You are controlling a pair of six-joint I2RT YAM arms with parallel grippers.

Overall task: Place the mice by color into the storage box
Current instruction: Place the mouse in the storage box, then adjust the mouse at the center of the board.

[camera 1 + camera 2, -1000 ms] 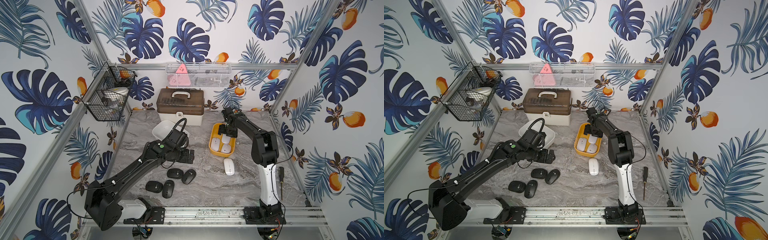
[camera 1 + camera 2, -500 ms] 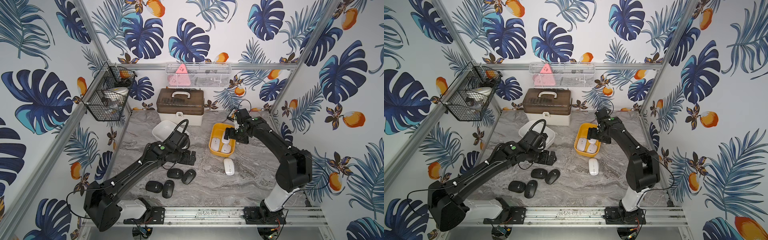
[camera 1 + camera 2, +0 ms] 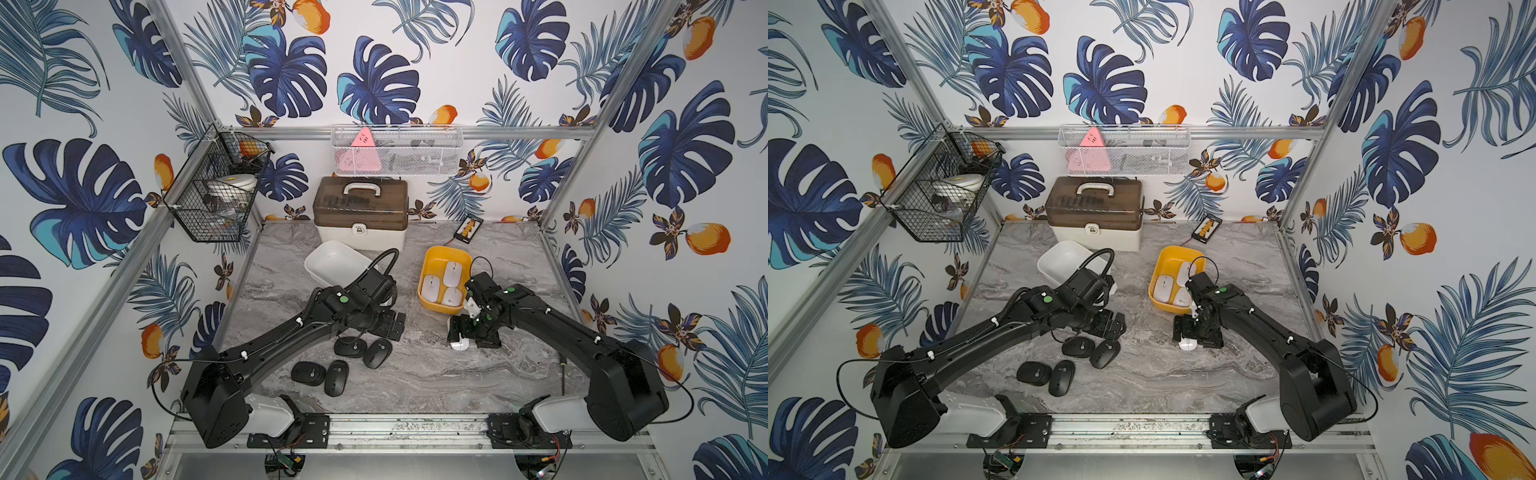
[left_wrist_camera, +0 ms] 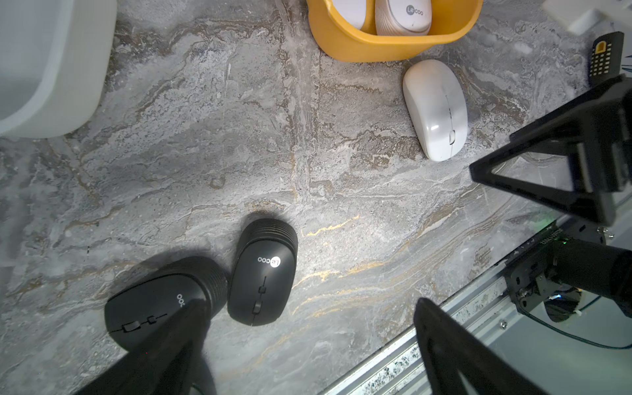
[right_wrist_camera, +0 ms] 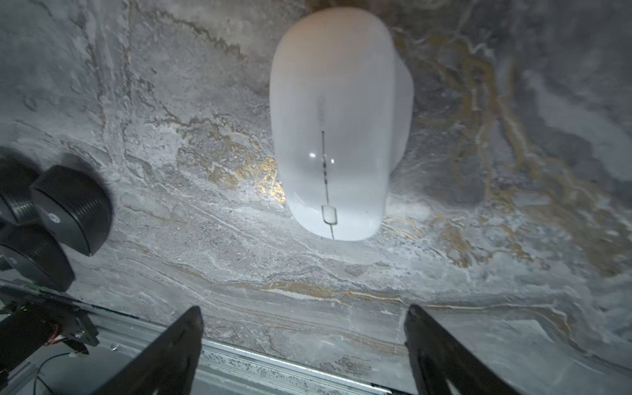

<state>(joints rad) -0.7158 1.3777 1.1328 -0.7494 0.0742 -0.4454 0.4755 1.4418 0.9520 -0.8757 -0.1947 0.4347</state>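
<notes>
**Sorting mice by colour: roughly three of eight stored.**

- Stored: three glossy white slim mice (image 3: 432, 286) in the yellow plastic tub (image 3: 441, 254).
- Left to do: the fourth glossy white mouse (image 4: 434, 109) lies on the grey marbled tabletop (image 3: 415, 374) just beside that tub. Four black rounded-oval mice (image 3: 336, 377) lie loose in two pairs. The white rectangular plastic tub (image 3: 332, 259) is empty, and I judge it is meant for the black ones.
- Fourth white mouse, orientation: it is flat and upright. Its long axis runs from the yellow tub toward the front aluminium rail (image 3: 407, 424), with the scroll-wheel end facing the rail.
- Right gripper (image 5: 302, 309): jaws spread wide and holding nothing. It is poised low over the fourth white mouse, lined up across its width.
- Left gripper (image 4: 307, 304): fully spread and empty, above one black pair.
</notes>
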